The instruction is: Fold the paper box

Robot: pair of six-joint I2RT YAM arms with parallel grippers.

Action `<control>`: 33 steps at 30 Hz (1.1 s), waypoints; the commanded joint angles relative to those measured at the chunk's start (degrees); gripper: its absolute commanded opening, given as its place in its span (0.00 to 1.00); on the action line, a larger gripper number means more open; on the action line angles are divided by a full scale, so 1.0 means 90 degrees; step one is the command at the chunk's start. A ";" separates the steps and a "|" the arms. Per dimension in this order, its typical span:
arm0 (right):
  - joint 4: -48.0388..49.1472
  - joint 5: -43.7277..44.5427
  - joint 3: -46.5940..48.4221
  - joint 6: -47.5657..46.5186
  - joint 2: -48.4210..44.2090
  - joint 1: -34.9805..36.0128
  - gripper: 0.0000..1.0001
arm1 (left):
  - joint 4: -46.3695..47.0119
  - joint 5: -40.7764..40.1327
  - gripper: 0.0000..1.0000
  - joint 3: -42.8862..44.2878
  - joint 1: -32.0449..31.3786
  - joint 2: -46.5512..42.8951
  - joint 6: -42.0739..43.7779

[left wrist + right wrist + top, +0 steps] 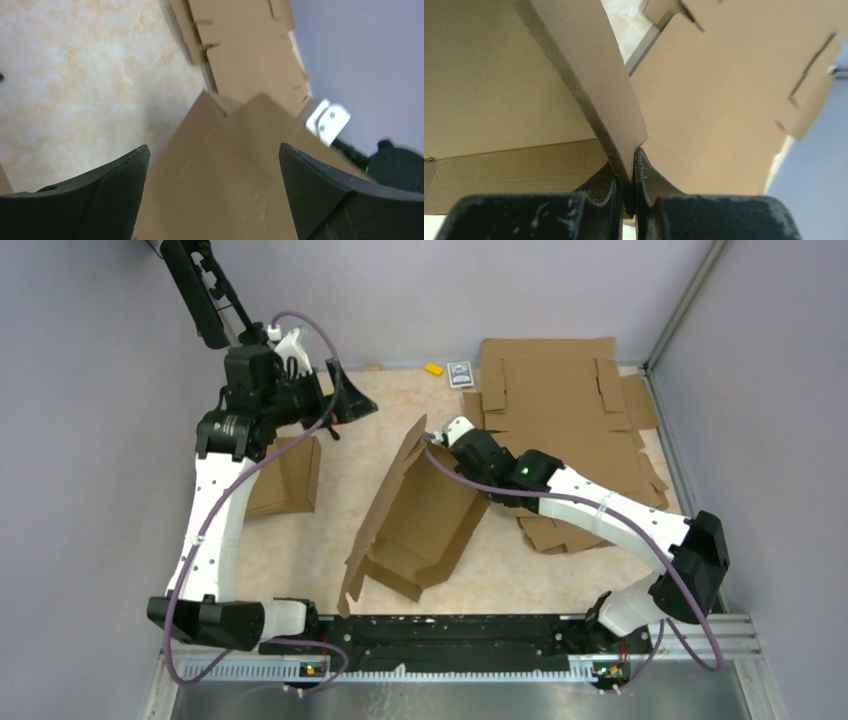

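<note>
Lilac walls (80,440) are enclosing a marbled beige table (330,530); right gripper (430,440) is pinching the box (420,515), left gripper (350,400) is gaping.

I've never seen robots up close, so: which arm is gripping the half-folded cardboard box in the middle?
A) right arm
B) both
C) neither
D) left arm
A: the right end effector is pinched shut on a panel edge of the paper box, while the left end effector stands wide open, clear of it.
</note>
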 commanded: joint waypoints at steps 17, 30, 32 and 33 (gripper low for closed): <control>-0.0158 -0.2332 -0.0834 0.1945 0.0884 -0.0893 0.16 | 0.0875 -0.0355 0.99 -0.2626 -0.0660 -0.1110 0.0979; 0.0216 -0.2736 -0.0762 0.1656 0.1129 -0.1030 0.41 | 0.0464 0.0036 0.98 -0.2264 -0.0764 -0.0341 0.0999; 0.0305 -0.2826 -0.0736 0.1607 0.1183 -0.1030 0.44 | 0.0369 0.0020 0.99 -0.2243 -0.0850 -0.0236 0.1041; 0.0322 -0.2874 -0.0707 0.1568 0.1225 -0.1027 0.46 | 0.0299 0.0006 0.98 -0.2223 -0.0901 -0.0172 0.1054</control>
